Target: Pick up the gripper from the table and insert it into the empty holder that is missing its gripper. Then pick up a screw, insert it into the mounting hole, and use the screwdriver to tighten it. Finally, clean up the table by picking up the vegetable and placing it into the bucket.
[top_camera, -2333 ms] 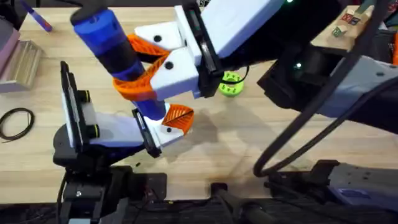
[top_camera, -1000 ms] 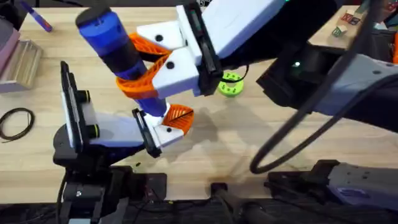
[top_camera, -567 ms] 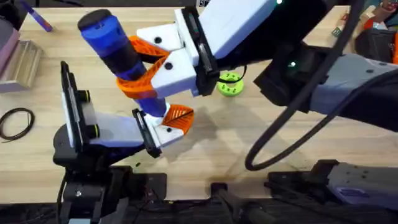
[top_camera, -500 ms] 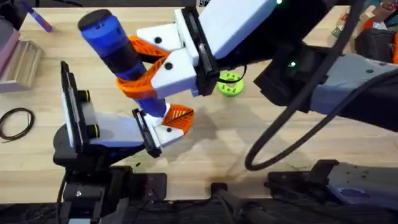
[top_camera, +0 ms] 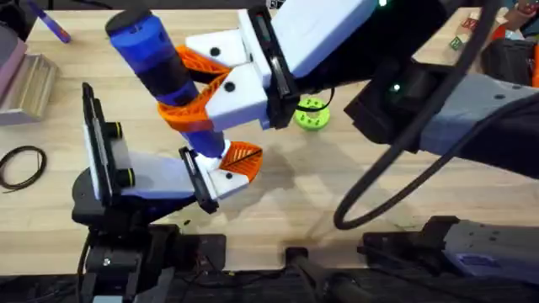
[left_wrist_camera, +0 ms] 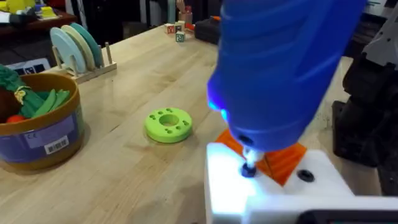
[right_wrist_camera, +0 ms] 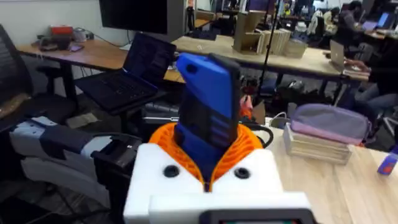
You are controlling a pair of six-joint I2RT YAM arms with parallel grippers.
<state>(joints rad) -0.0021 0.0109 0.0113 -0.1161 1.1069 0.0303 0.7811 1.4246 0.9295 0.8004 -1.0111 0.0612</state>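
Note:
My right gripper (top_camera: 173,88) reaches across the table and is shut on the blue screwdriver (top_camera: 156,63), which leans with its tip down. In the right wrist view the screwdriver (right_wrist_camera: 208,106) sits clamped between the orange pads of that gripper (right_wrist_camera: 208,165). Its tip meets a screw (left_wrist_camera: 249,169) in the white holder (left_wrist_camera: 273,193) on my left arm. The gripper, an orange wedge (left_wrist_camera: 283,163), sits in that holder (top_camera: 221,181) just behind the tip and also shows as an orange wedge (top_camera: 242,156) from above. The bucket (left_wrist_camera: 37,134) holds green and red vegetable pieces (left_wrist_camera: 37,102).
A green disc with holes (top_camera: 312,114) lies on the table beyond my right arm, between the bucket and the holder (left_wrist_camera: 168,123). A black cable loop (top_camera: 21,164) and a wooden crate with a purple pouch on it lie far left. A plate rack (left_wrist_camera: 78,46) stands behind the bucket.
The screwdriver's top end has wobbled slightly and the right arm's cable has swung. The holder and the left arm have stayed put.

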